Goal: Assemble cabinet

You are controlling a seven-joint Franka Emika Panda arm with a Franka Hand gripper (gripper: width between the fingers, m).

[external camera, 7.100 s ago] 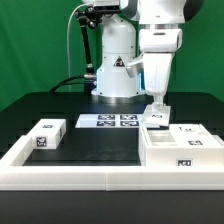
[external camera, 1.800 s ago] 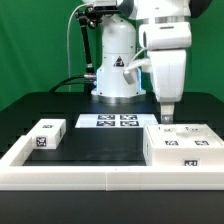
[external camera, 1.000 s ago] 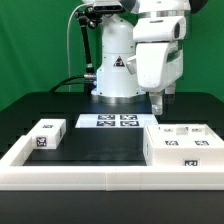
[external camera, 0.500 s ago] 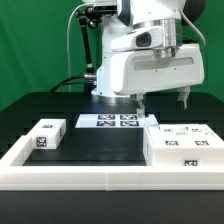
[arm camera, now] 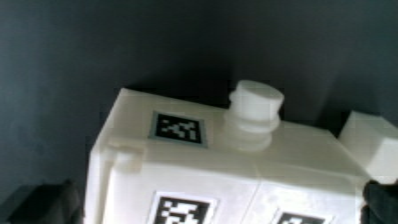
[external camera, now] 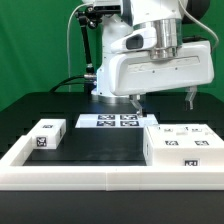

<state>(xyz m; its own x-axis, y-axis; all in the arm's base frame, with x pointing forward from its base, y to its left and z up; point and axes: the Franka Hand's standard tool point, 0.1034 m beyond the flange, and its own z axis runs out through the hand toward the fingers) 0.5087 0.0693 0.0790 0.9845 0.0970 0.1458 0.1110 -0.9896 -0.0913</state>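
The cabinet [external camera: 178, 152] is a white tagged box at the exterior view's right, inside the border rail. Small tagged panels [external camera: 172, 130] lie flush in its top. My gripper [external camera: 163, 100] hangs above the cabinet's back edge, turned broadside, with its fingers [external camera: 137, 100] wide apart and nothing between them. In the wrist view the cabinet [arm camera: 214, 160] fills the lower middle of the picture, with tags and a short white round peg [arm camera: 258, 104] standing on it. My gripper [arm camera: 210, 205] is open over it. A small white tagged block [external camera: 45, 135] lies at the exterior view's left.
The marker board [external camera: 120, 121] lies flat behind the middle of the work area. A long low white border rail [external camera: 100, 176] runs along the front and up the left side. The arm's white base [external camera: 116, 70] stands at the back.
My gripper held a small tagged panel over the cabinet, then fitted it into the top. Since then it has moved level, turned broadside and spread its fingers wide.
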